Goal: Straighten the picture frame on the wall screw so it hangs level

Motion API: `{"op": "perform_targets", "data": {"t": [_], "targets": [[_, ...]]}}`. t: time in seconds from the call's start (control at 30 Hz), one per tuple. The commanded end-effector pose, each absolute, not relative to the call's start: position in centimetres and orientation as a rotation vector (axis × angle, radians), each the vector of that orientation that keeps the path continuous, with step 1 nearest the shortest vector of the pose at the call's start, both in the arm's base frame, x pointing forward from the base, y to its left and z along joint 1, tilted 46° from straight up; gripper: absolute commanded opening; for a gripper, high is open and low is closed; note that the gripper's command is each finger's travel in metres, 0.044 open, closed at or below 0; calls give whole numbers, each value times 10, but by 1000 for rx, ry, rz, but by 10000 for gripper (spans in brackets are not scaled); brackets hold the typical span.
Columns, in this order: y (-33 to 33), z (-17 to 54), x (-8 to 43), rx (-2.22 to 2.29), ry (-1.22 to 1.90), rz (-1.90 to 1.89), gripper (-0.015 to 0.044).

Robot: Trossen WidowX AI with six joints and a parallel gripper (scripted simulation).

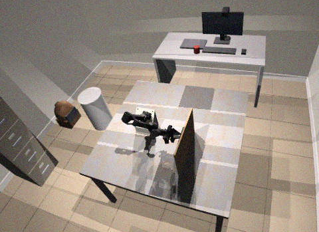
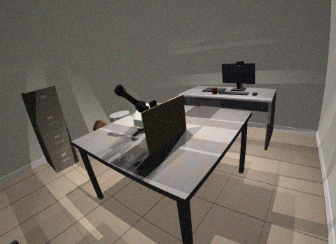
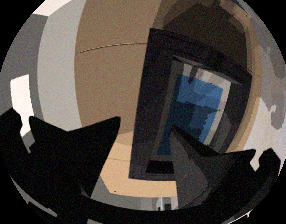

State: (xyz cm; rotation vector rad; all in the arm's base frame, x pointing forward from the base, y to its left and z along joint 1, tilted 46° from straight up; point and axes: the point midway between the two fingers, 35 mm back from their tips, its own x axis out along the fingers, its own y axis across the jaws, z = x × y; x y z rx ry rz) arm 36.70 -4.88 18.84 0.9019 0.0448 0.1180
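Gripper (image 3: 143, 137) sits approx half open w/ nothing gripped yet, jaws straddling the dark-edged picture frame (image 3: 194, 110) hanging crooked on the brown wall board (image 1: 185, 139) (presumably lined up for lifting it).

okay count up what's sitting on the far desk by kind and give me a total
Monitor: 1
Keyboard: 1
Red cup: 1
Grey pad: 1
Small dark item, too small to tell what: 1
Total: 5

We see the dark picture frame (image 3: 168, 103) with its blue picture just right of centre, tilted against the tan board (image 3: 107, 63), between our parted jaws.
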Motion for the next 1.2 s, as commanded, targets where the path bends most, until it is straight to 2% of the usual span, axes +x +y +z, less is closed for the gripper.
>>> {"op": "perform_targets", "data": {"t": [0.0,0.13,0.33,0.4,1.17], "targets": [[-49,189,367,904,43,116,181],[-49,189,367,904,43,116,76],[-49,189,367,904,43,116,36],[-49,189,367,904,43,116,0],[-46,192,367,905,43,116,0]]}}
